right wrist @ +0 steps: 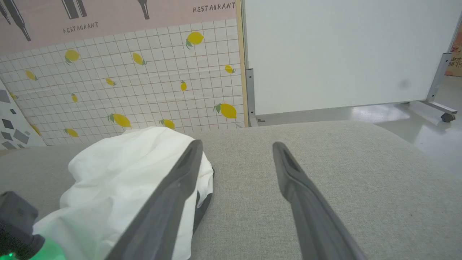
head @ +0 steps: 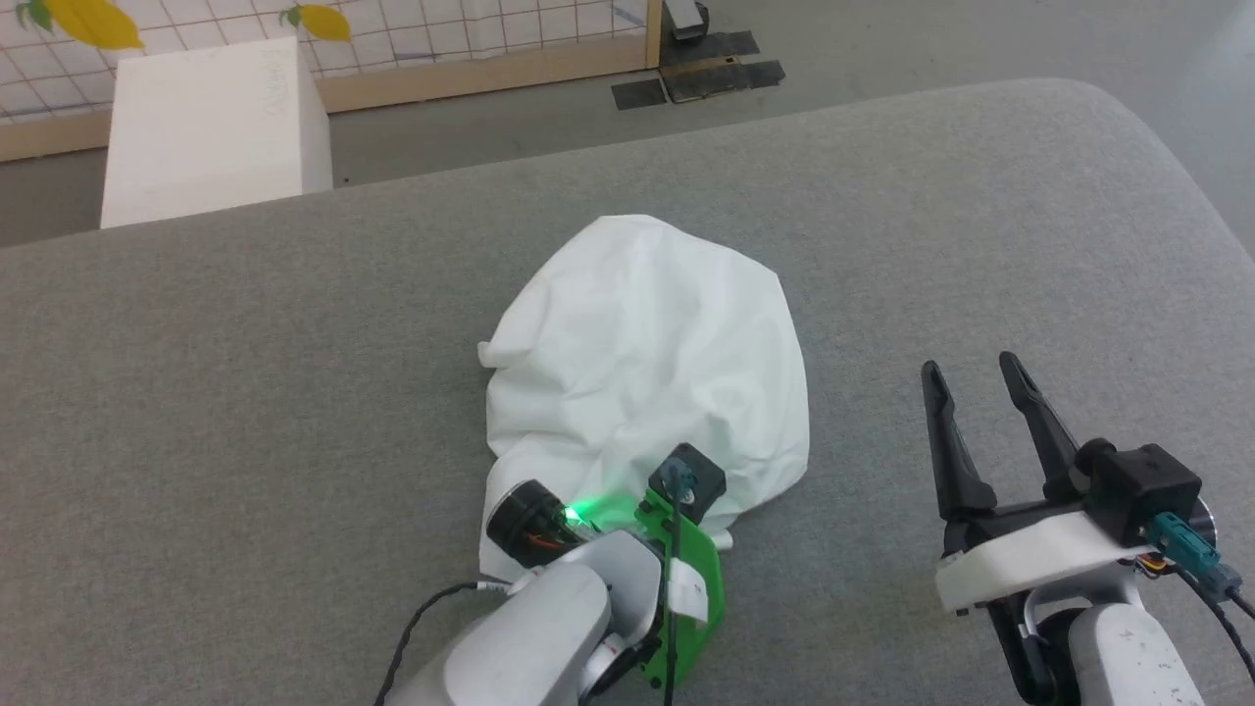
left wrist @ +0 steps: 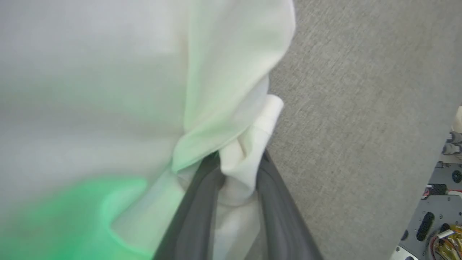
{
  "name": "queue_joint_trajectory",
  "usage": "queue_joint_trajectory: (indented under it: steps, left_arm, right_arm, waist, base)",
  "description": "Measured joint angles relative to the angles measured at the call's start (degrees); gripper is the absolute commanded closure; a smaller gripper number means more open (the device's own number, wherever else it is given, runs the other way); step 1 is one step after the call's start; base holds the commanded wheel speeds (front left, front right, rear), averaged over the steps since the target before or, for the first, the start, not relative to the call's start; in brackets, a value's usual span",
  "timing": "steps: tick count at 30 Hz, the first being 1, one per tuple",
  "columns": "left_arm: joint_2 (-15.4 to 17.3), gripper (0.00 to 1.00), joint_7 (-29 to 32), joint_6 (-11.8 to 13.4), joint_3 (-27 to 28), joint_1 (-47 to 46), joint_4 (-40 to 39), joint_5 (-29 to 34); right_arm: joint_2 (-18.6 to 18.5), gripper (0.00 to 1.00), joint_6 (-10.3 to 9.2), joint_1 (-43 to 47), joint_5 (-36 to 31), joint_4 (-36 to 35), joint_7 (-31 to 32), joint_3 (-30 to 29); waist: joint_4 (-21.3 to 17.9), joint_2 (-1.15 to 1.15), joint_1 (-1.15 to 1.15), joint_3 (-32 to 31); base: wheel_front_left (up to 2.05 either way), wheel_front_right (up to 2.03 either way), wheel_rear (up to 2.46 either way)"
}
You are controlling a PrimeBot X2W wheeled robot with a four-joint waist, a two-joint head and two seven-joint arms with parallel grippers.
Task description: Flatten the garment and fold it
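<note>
The left gripper (left wrist: 239,164) has its fingers clenched on a fold of the crumpled white shirt (head: 647,343) on the grey tabletop (head: 245,373). The right gripper (head: 971,365) rests nearby, fingers spread and empty.

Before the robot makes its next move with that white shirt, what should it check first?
1. Grip: left tool is shut on a bunch of the garment: ok.
2. Spare arm: right tool is open and empty beside the heap: ok.
3. Flatness: the garment is a crumpled heap: not ok.
4. Support: the garment lies wholly on the grey surface, away from its edges: ok.
5. Which part is gripped, hem or sleeve: cannot tell.
</note>
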Motion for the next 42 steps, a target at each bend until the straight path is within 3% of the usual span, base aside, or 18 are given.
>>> queue_joint_trajectory:
  steps: [7, 11, 15, 20, 23, 27, 31, 32, 33, 34, 38, 42]
  left_arm:
    - [0.1, 1.00, -8.2, 0.2, 6.6, 0.8, -13.8, -5.7]
    - [0.9, 1.00, -15.8, 4.0, 14.7, 0.6, -23.4, -7.3]
    - [3.8, 1.00, -21.1, 10.0, 24.0, 1.7, -28.8, -8.7]
    - [8.9, 1.00, -24.2, 18.1, 35.4, 9.9, -28.2, -10.2]
    - [11.2, 1.00, -24.1, 21.7, 39.6, 16.0, -26.0, -11.0]
    - [12.8, 1.00, -21.1, 24.3, 41.8, 23.1, -22.1, -12.7]
    - [13.0, 1.00, -15.2, 23.7, 40.7, 28.1, -18.8, -15.8]
    - [12.7, 0.85, -15.2, 23.2, 40.7, 28.7, -18.9, -16.4]
    - [12.4, 0.10, -15.9, 22.6, 40.7, 28.7, -19.1, -16.7]
    - [12.3, 0.00, -17.0, 22.0, 40.7, 28.7, -19.3, -16.6]
    - [11.6, 0.00, -26.5, 18.3, 40.2, 28.4, -22.6, -15.1]
    - [11.1, 0.00, -34.1, 14.0, 35.3, 26.3, -27.2, -9.8]
  right_arm:
    - [0.0, 0.00, 0.00, 0.0, 0.0, 0.5, -0.3, -0.7]
    - [0.0, 0.00, 0.00, 0.0, 0.0, 0.5, -0.3, -0.5]
    - [0.0, 0.00, 0.00, 0.0, -0.1, 0.4, -0.3, -0.3]
    - [0.0, 0.00, 0.00, 0.0, -0.1, 0.1, 0.1, -0.2]
    - [0.0, 0.00, 0.00, 0.0, -0.2, -0.2, 0.3, -0.3]
    - [0.0, 0.00, 0.00, 0.0, -0.7, -0.4, 0.6, -0.4]
    - [0.0, 0.00, 0.00, 0.0, -0.9, -0.8, 1.1, -0.4]
    - [0.0, 0.00, 0.00, 0.0, -0.9, -0.9, 1.1, -0.4]
    - [0.0, 0.00, 0.00, 0.0, -1.1, -1.0, 1.2, -0.4]
    - [0.0, 0.00, 0.00, 0.1, -1.2, -1.1, 1.3, -0.4]
    - [0.0, 0.00, 0.00, 0.1, -1.2, -1.2, 1.7, -0.1]
    - [0.0, 0.00, 0.00, 0.3, -1.2, -1.4, 1.9, -0.1]
  waist:
    - [1.4, 0.00, 0.00, -0.4]
    - [2.9, 0.00, 0.00, -0.7]
    - [4.4, 0.00, 0.00, -1.0]
    - [6.0, 0.00, 0.00, -1.4]
    - [6.7, 0.00, 0.00, -1.7]
    - [7.5, 0.00, 0.00, -2.0]
    - [8.2, 0.00, 0.00, -2.5]
    - [8.4, 0.00, 0.00, -2.6]
    - [8.5, 0.00, 0.00, -2.7]
    - [8.7, 0.00, 0.00, -2.8]
    - [9.0, 0.00, 0.00, -3.5]
    - [9.2, 0.00, 0.00, -4.2]
  base:
    - [0.00, 0.00, 0.00]
    - [0.00, 0.00, 0.00]
    - [0.00, 0.00, 0.00]
    - [0.00, 0.00, 0.00]
    - [0.00, 0.00, 0.00]
    - [0.00, 0.00, 0.00]
    - [0.00, 0.00, 0.00]
    - [0.00, 0.00, 0.00]
    - [0.00, 0.00, 0.00]
    - [0.00, 0.00, 0.00]
    - [0.00, 0.00, 0.00]
    - [0.00, 0.00, 0.00]
